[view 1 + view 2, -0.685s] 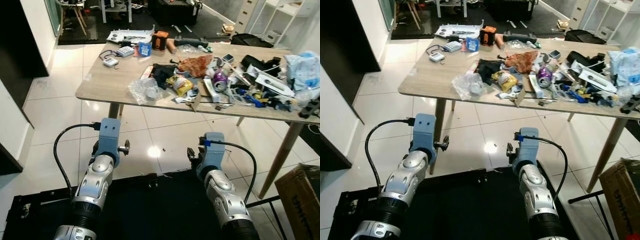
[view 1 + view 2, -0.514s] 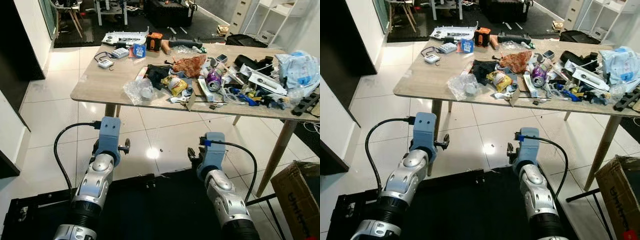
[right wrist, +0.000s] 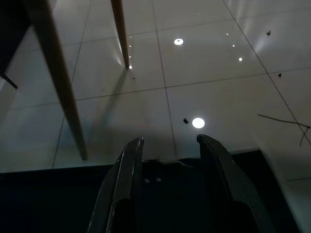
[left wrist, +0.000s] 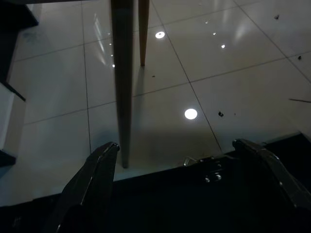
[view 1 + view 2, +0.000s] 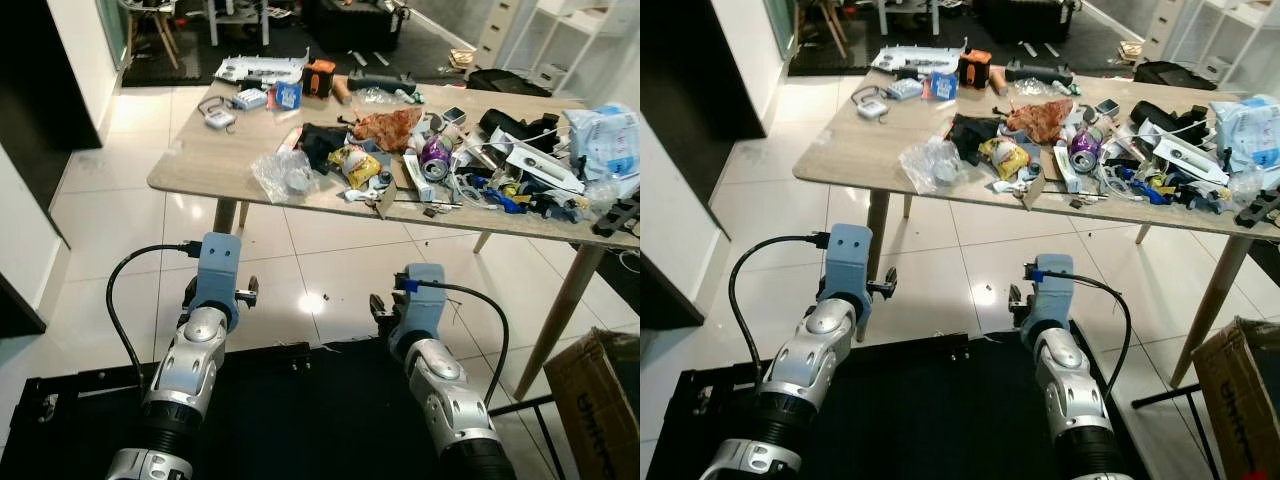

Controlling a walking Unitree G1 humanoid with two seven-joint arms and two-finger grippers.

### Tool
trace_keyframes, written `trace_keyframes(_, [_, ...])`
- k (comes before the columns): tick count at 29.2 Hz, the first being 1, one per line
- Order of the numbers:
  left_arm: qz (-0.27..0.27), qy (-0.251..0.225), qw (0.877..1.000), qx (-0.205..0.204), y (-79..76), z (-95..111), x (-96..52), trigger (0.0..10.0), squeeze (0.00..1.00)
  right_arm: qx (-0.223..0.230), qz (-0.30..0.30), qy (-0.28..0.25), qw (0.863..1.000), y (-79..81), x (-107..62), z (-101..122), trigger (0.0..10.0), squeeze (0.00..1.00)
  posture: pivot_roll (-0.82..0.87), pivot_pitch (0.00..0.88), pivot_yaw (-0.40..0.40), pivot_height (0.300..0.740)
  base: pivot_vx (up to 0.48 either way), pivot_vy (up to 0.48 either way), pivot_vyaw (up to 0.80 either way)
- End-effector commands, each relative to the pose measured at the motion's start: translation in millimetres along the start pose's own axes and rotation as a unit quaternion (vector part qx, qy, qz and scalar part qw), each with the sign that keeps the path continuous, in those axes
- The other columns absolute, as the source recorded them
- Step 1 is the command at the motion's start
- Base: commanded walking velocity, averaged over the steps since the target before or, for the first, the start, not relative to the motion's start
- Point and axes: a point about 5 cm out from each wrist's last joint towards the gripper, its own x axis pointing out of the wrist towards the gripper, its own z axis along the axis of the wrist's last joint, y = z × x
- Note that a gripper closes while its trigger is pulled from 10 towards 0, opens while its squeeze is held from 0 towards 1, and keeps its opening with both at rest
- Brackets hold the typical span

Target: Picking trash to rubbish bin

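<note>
White glossy floor tiles [image 5: 120,170] surround a light wooden surface [image 5: 225,155] standing ahead of the robot. Trash is spread over the middle and right portion of the surface: a crumpled clear plastic bag [image 5: 283,175] near the front edge, a yellow snack packet [image 5: 358,165] just beside it, a black cloth [image 5: 322,142], a reddish-brown wrapper [image 5: 392,127] and a purple can [image 5: 436,155] further right. Small electronic devices [image 5: 235,103] lie at the far left end. A cardboard box [image 5: 592,400] stands on the floor at the right, near a surface leg.

Both arms are held low in front of the body, over a black mat [image 5: 940,400], well apart from the surface. Left tool [image 4: 184,160]: fingers spread wide, holding nothing, directed at the floor and a surface leg [image 4: 122,82]. Right tool [image 3: 169,150]: fingers parted by a narrow gap, holding nothing, directed at the floor tiles.
</note>
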Motion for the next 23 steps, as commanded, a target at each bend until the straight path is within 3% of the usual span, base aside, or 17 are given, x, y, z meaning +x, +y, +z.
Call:
trace_keyframes(1, [-0.009, 0.008, 1.0, 0.0, -5.8, -3.5, -0.4, 10.0, 0.0, 0.0, -0.01, 0.006, 1.0, -6.2, -2.5, -3.5, 10.0, 0.0, 0.02, 0.112, -0.036, 0.74, 0.0, -0.48, 0.0])
trace_keyframes(3, [-0.009, 0.01, 1.0, -0.001, -5.8, -3.7, -0.4, 10.0, 0.0, 0.0, -0.01, 0.006, 1.0, -6.2, -2.5, -3.5, 10.0, 0.0, 0.02, 0.112, -0.036, 0.74, 0.0, -0.48, 0.0])
trace_keyframes(8, [-0.015, 0.024, 1.0, -0.008, -6.9, -5.7, -0.4, 10.0, 0.0, 0.001, -0.01, 0.006, 1.0, -6.2, -2.8, -3.7, 10.0, 0.0, 0.02, 0.117, -0.035, 0.74, 0.0, 0.0, 0.0])
trace_keyframes(15, [-0.012, 0.027, 1.0, -0.012, -5.1, -6.5, -0.9, 10.0, 0.0, 0.001, -0.01, 0.007, 1.0, -6.1, -3.1, -4.2, 10.0, 0.0, 0.02, 0.117, -0.035, 0.74, 0.0, 0.48, 0.0])
trace_keyframes(23, [0.003, 0.027, 1.0, -0.002, -0.3, -6.2, -1.6, 10.0, 0.0, 0.003, -0.01, 0.007, 1.0, -5.4, -3.3, -4.8, 10.0, 0.0, 0.02, 0.12, -0.033, 0.74, 0.0, 0.0, 0.0])
